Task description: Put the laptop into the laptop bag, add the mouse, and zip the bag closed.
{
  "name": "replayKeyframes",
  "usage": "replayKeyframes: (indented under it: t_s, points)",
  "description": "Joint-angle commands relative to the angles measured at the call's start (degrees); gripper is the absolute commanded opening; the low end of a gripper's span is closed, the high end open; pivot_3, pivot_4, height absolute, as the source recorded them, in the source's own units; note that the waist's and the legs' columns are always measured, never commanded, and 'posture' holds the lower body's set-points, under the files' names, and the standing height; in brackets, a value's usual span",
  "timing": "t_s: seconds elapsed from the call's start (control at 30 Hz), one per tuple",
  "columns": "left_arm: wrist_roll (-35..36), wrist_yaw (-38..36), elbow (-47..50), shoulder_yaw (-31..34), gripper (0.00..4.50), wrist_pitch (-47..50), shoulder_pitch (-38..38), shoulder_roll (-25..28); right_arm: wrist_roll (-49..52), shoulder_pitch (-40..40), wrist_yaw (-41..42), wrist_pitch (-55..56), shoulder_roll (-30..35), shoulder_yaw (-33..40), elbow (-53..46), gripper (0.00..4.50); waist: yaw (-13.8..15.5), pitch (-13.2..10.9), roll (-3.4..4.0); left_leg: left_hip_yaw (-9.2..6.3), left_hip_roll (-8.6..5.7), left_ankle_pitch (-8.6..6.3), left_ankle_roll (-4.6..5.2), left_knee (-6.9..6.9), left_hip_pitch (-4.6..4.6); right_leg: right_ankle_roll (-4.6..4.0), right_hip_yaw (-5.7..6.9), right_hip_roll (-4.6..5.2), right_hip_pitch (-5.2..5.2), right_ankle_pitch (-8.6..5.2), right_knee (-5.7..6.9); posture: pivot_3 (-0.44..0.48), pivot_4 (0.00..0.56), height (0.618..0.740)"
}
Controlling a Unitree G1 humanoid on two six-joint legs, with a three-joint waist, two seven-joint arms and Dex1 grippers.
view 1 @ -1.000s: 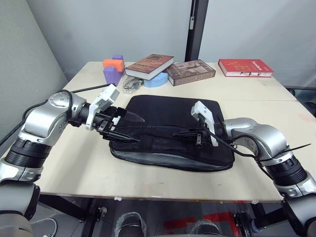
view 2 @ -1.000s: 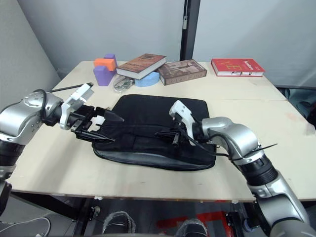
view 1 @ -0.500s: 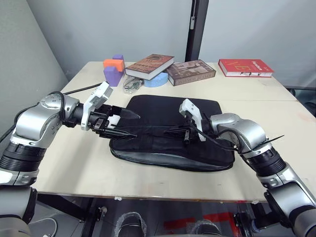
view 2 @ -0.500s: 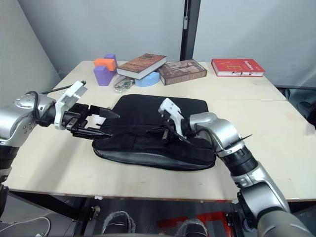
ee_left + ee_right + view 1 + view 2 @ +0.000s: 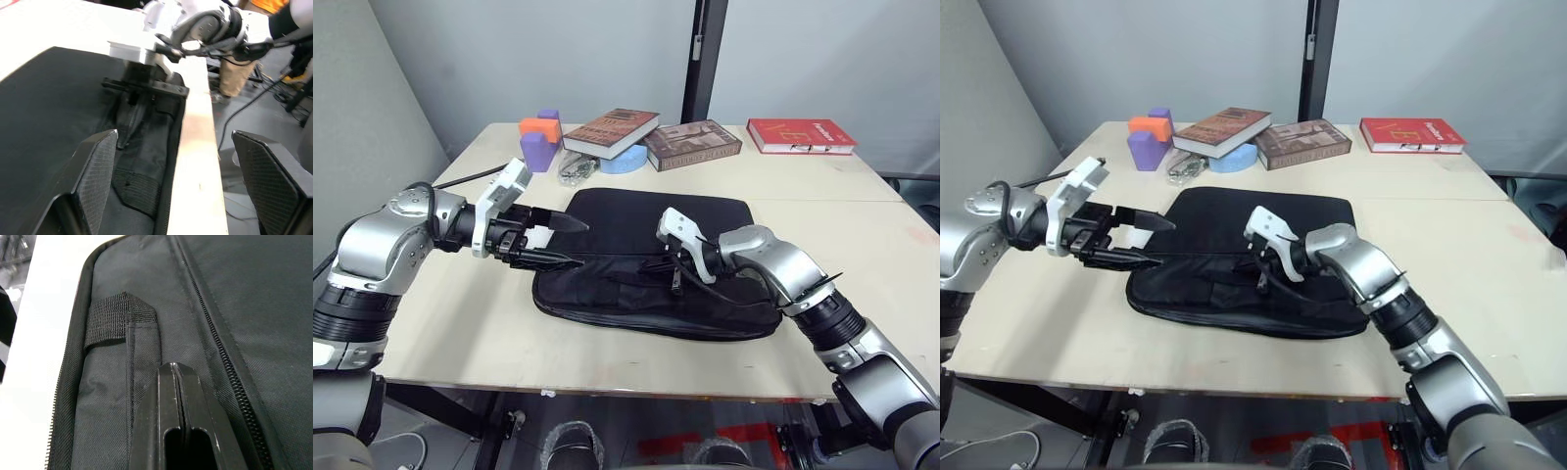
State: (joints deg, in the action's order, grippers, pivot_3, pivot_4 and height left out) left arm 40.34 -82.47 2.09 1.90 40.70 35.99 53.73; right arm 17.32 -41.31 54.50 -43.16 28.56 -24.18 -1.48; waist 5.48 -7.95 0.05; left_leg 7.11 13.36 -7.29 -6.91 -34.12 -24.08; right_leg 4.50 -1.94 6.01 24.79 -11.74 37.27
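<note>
The laptop bag (image 5: 651,274) lies flat at the table (image 5: 460,323) centre. Left pincer (image 5: 553,242) is spread wide, at the bag's left end. Right pincer (image 5: 674,278) is pressed together on the bag's top near the strap; whether it pinches the zip pull is unclear. Risk: a pull along the zip could drag the unheld bag or slip off
</note>
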Motion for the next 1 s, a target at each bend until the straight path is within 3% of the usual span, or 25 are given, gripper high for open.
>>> replayKeyframes:
  t_s: [0.03,0.2,0.3,0.5,0.67,0.77,0.93,1.0]
  points:
    - [0.1,3.2,-6.7,4.2,3.92,0.9,-0.3,-0.9,-2.5,0.3,0.4,-0.7,0.3,-1.5,2.4,0.04,0.0,0.1,0.01,0.00,0.00,0.00,0.00,-0.01,0.02,0.00,0.00,0.00,-0.01,0.00,0.03,0.000,0.150,0.730]
    - [-3.7,12.7,-19.6,7.1,3.92,-0.9,1.5,-4.5,-2.6,0.6,0.8,-0.9,0.2,-0.8,2.0,0.04,0.1,0.2,-0.01,-0.06,-0.01,0.01,0.00,-0.12,0.03,0.00,-0.01,0.00,-0.04,0.00,0.15,0.000,0.150,0.730]
    - [-6.1,22.1,-30.9,10.0,3.92,-1.9,5.5,-7.9,-2.7,0.5,1.0,-0.9,0.2,-0.7,2.0,0.04,0.3,0.2,-0.08,-0.12,-0.01,0.01,-0.01,-0.17,0.01,0.00,0.03,0.00,-0.06,0.00,0.16,0.000,0.150,0.730]
    - [-12.0,26.4,-43.4,9.7,3.92,-9.7,8.5,-11.3,-2.7,0.2,1.3,-1.4,-0.2,-0.5,1.4,0.04,0.3,0.3,-0.25,-0.16,-0.01,0.02,-0.03,-0.12,-0.02,0.02,0.10,0.00,-0.11,0.01,0.02,0.000,0.150,0.730]
    - [-17.6,33.3,-57.2,8.6,3.92,-10.5,14.2,-14.6,-2.7,0.3,0.9,-1.9,-0.4,-0.4,0.9,0.04,0.6,0.4,-0.29,-0.22,-0.01,0.02,-0.04,-0.12,0.00,0.04,0.14,0.00,-0.18,0.02,-0.01,0.000,0.150,0.730]
    - [-20.3,35.1,-62.6,8.2,3.92,-12.4,16.4,-16.0,-2.4,0.5,0.9,-2.4,-0.4,0.1,0.2,0.04,0.6,0.4,-0.32,-0.27,-0.01,0.03,-0.05,-0.13,-0.01,0.06,0.16,0.00,-0.21,0.04,-0.04,0.000,0.150,0.730]
    - [-22.6,31.7,-64.6,7.0,3.92,-11.5,18.0,-18.2,-2.5,0.8,0.8,-3.0,-0.1,0.5,-0.4,0.04,0.8,0.4,-0.33,-0.30,-0.01,0.04,-0.10,-0.08,-0.02,0.07,0.22,0.00,-0.25,0.04,-0.12,0.000,0.150,0.730]
    - [-23.3,31.3,-64.8,6.6,3.39,-10.3,18.2,-18.4,-2.6,1.2,0.9,-3.1,0.2,0.4,-1.1,0.00,0.8,0.4,-0.33,-0.31,-0.01,0.04,-0.10,-0.08,-0.02,0.07,0.22,0.00,-0.26,0.04,-0.13,0.000,0.150,0.730]
